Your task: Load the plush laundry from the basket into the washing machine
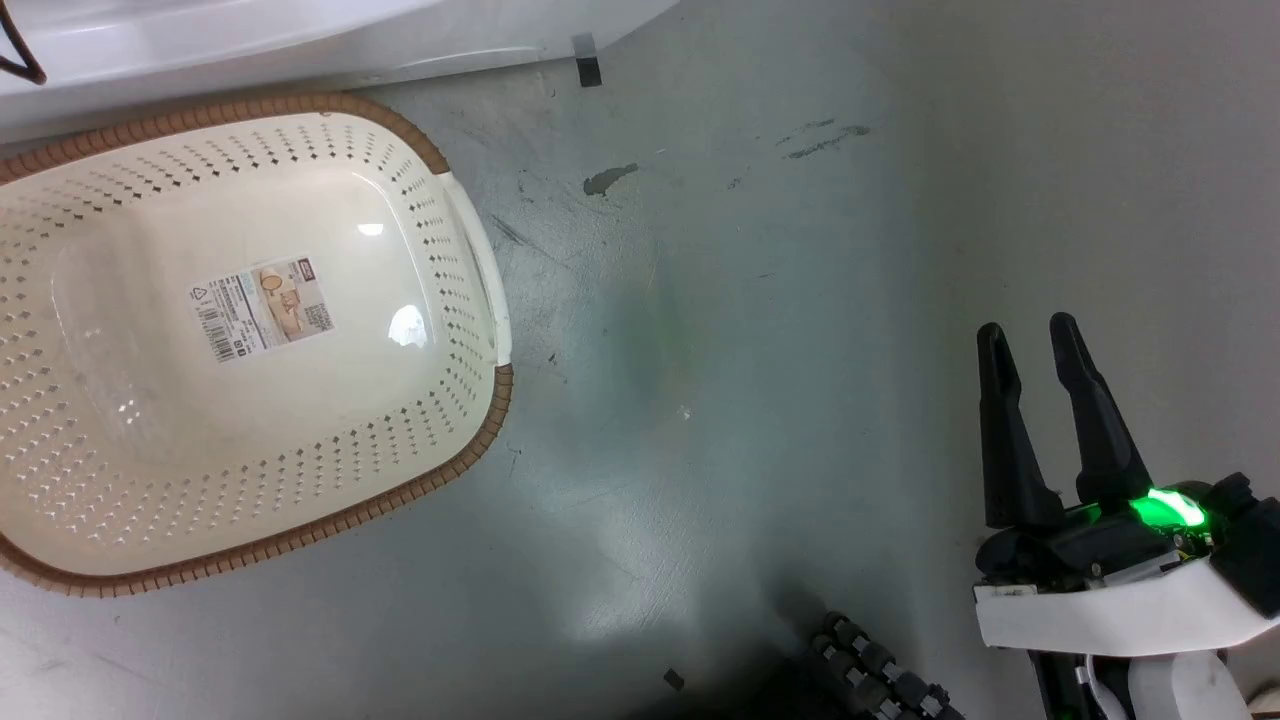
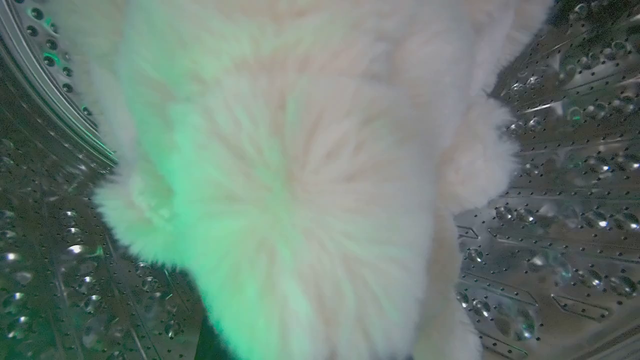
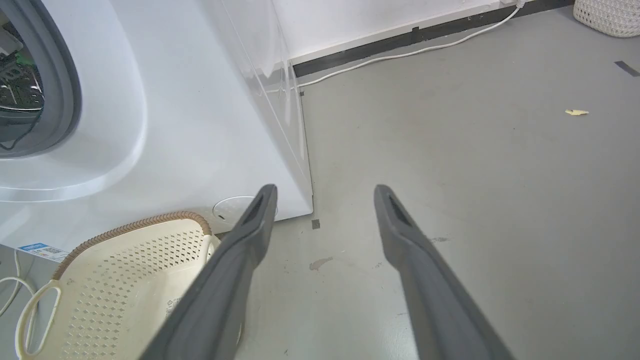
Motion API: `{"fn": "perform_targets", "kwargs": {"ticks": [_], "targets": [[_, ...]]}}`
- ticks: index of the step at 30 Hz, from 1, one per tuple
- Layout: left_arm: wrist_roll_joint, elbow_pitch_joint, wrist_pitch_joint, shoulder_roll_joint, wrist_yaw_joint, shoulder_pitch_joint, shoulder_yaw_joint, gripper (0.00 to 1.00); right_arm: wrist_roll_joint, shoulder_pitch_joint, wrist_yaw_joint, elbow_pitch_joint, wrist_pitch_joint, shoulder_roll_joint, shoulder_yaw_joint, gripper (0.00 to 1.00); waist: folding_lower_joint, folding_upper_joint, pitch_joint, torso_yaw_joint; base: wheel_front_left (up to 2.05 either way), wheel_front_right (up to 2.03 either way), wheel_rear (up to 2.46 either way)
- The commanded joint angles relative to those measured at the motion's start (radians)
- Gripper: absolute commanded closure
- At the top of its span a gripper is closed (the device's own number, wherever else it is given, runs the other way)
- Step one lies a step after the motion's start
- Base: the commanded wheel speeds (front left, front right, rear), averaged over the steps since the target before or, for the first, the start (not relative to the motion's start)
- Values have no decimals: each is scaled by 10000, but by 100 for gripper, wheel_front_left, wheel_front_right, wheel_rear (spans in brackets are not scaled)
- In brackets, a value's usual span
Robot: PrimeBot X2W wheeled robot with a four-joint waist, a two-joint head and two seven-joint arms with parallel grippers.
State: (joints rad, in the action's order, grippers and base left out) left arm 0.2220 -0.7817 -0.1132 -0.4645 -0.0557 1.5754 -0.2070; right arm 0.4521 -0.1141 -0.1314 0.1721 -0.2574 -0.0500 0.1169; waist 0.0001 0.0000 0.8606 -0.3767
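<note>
Plush laundry [image 2: 300,175] sat hard against the left hand inside the washing machine [image 2: 550,240]; I couldn't tell its grip. The right hand [image 1: 1027,332] gaped empty.

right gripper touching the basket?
Apart. Head view: the open right gripper hangs over the floor, well right of the basket, with a wide strip of floor between them.

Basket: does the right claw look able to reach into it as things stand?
Probably yes: the right claw is open, grey floor lies between it and the basket, whose top faces up.
</note>
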Motion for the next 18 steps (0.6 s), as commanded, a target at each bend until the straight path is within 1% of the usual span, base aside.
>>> {"fn": "perform_targets", "kwargs": {"ticks": [1, 2, 12, 13, 18], "targets": [[9, -31, -27, -25, 10, 255, 13, 12, 89, 33, 7, 68, -44, -2, -17, 0, -1, 0, 23, 11, 0, 0, 0], [16, -95, -31, -21, 17, 288, 2, 0, 88, 34, 7, 79, -44, -2, -22, 0, -1, 0, 37, 17, 0, 0, 0], [180, -759, -349, 191, -39, 497, -126, 0, -63, -147, 7, 78, -44, -2, -93, 0, -1, 0, 58, 286, 0, 0, 0], [362, -955, -588, 340, -87, 460, -74, 0, -150, -228, 7, 46, -44, -2, -115, 0, -1, 0, -70, 430, 0, 0, 0], [604, -1232, -837, 676, -179, 293, -93, 0, -282, -380, 7, 16, -44, -2, -208, 0, -1, 0, -301, 760, 0, 0, 0]]}}
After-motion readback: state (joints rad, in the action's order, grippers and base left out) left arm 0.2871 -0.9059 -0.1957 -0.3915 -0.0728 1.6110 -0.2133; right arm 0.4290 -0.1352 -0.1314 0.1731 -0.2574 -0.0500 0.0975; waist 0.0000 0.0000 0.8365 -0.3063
